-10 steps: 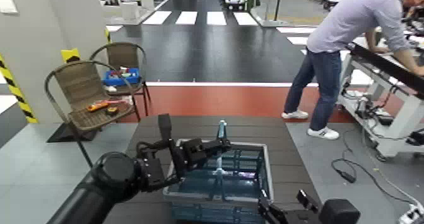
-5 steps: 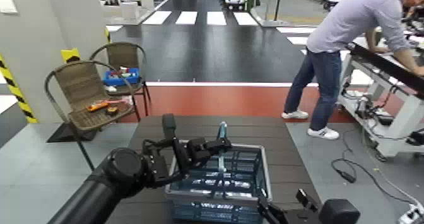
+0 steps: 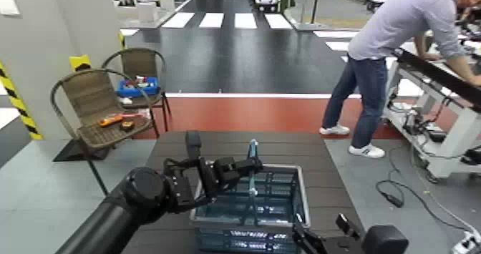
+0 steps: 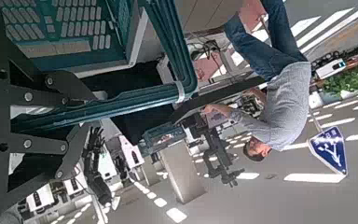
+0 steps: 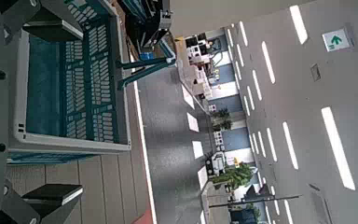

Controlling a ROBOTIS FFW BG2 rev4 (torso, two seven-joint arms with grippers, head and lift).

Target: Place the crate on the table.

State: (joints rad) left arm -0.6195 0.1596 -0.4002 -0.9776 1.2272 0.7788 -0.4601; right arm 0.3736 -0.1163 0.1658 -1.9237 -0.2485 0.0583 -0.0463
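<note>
The crate [image 3: 250, 208] is teal plastic mesh with a grey rim and stands on the dark brown slatted table [image 3: 172, 151]. Its thin teal handle [image 3: 251, 160] stands upright above the middle. My left gripper [image 3: 243, 165] reaches in from the left and is shut on that handle. In the left wrist view the teal bar [image 4: 112, 105] runs between the dark fingers [image 4: 47, 89]. My right gripper [image 3: 318, 239] is at the crate's near right corner, open. In the right wrist view its fingers [image 5: 39, 198] are spread on either side of the crate's near rim.
A person [image 3: 401, 49] bends over a white-framed workbench [image 3: 447, 103] at the right. Two wicker chairs [image 3: 96, 106] holding tools stand at the left beside a yellow-black striped wall edge [image 3: 18, 103]. Cables [image 3: 401, 192] lie on the floor to the table's right.
The crate and my left gripper have shifted slightly right and lower in the view. The right gripper has hardly moved.
</note>
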